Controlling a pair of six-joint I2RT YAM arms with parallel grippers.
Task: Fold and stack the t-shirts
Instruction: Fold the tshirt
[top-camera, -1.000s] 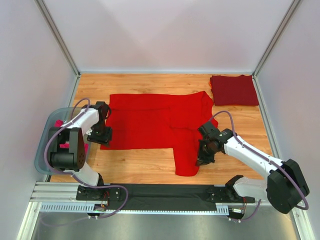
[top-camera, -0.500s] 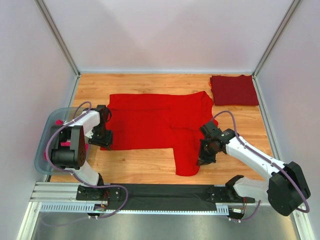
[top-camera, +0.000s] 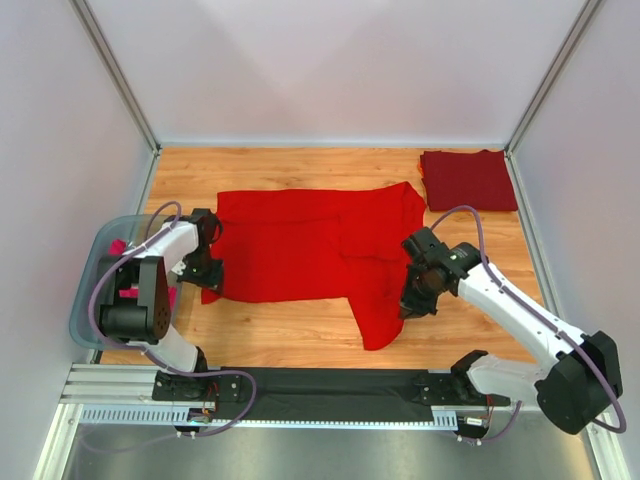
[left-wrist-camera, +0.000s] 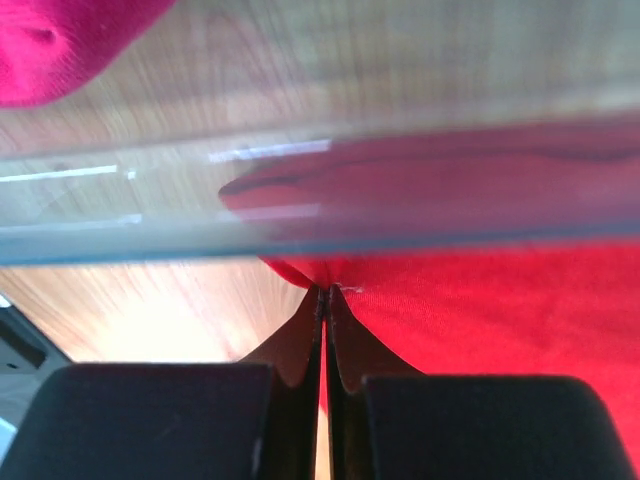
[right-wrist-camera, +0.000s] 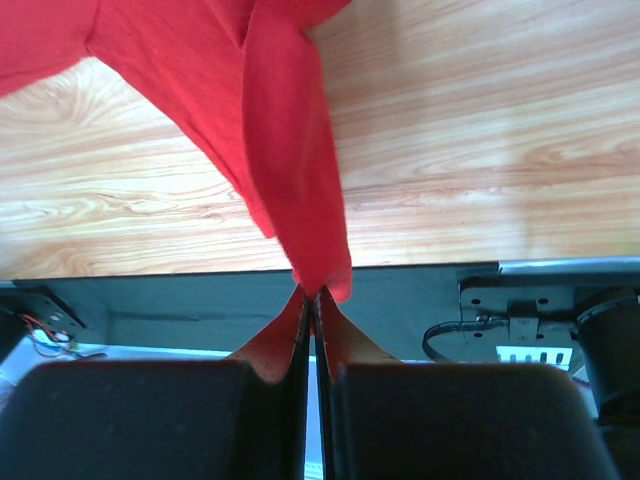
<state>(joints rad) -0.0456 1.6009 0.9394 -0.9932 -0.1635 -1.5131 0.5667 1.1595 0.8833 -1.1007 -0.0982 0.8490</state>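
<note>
Left gripper (left-wrist-camera: 323, 298) is clamped shut on the bright red t-shirt (top-camera: 300, 245). It's got the near left corner pinched between its fingertips, just beside the clear plastic bin (top-camera: 88, 300) sitting at the left edge of the wooden table (top-camera: 280, 335). The bin has some pink stuff (top-camera: 118, 246) in it, can't tell what. The right gripper (right-wrist-camera: 311, 294) is closed too, nipping a bit of the same shirt's right side, and the cloth pulls away from its tips in a taut fold. The shirt is spread mostly flat across the middle of the table, with one flap reaching toward the near edge by the right arm. The maroon t-shirt (top-camera: 468, 180) is folded in the far right corner, just beside the red one's far right corner.
</note>
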